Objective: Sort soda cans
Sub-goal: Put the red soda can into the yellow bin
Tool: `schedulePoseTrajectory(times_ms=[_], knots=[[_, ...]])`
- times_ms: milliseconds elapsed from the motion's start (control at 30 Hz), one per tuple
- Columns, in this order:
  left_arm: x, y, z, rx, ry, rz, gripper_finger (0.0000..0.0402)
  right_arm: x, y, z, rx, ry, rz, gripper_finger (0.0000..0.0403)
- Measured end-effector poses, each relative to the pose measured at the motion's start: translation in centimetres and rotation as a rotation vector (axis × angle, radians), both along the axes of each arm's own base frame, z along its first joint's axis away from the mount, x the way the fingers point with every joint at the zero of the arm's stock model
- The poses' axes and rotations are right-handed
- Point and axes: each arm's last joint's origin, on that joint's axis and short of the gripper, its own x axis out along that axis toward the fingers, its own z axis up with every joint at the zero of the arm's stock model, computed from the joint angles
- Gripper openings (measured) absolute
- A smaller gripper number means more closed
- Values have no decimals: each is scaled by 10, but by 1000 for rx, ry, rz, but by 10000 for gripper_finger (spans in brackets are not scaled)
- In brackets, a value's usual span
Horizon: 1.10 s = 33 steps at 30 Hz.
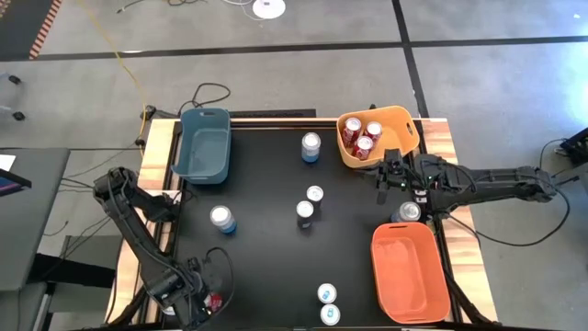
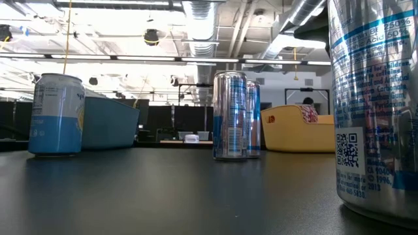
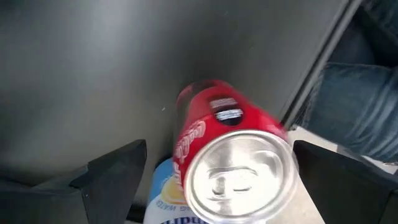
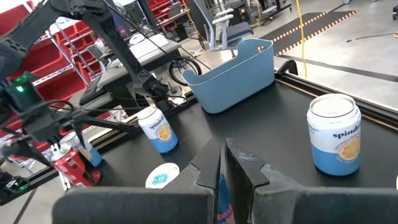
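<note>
The middle of the black table top (image 1: 266,267) is mostly open, but two tall silver-blue soda cans (image 1: 310,204) stand close together there and block a straight way across. A short light-blue soda can (image 1: 222,219) stands alone on the left, with free room around it. The dark blue plastic bin (image 1: 204,144), the yellow plastic bin (image 1: 395,129) and the orange plastic bin (image 1: 411,273) close the far left corner, far right corner and right edge.

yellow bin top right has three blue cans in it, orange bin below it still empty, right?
Not quite: the three cans in the yellow bin are red, not blue, as the high view shows. The rest holds: the orange bin has nothing in it.
</note>
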Motion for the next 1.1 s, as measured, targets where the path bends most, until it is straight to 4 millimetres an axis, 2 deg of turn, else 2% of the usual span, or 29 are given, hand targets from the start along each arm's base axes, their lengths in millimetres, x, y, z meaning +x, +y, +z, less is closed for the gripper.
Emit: schedulePoseTrajectory(times_ms=[300, 500, 600, 733, 800, 933, 1100], knots=[[-3, -4, -15, -66, 45, 0, 400, 0, 0, 0, 0, 0, 0, 24], [-5, -1, -21, -23, 36, -29, 398, 0, 0, 0, 0, 0, -1, 14], [-4, 0, -21, -8, 15, -67, 376, 0, 0, 0, 8, -4, -3, 14], [-1, 5, -21, 47, -13, -92, 323, 0, -1, 1, 10, -15, -32, 13], [5, 12, -21, 94, -27, -100, 304, 2, -2, 0, 8, -8, -53, 13], [25, 31, -21, 151, -53, -162, 303, 7, -2, -4, 7, 22, -58, 13], [65, 65, -20, 203, -135, -237, 328, 14, -2, -7, 29, 23, -58, 12]])
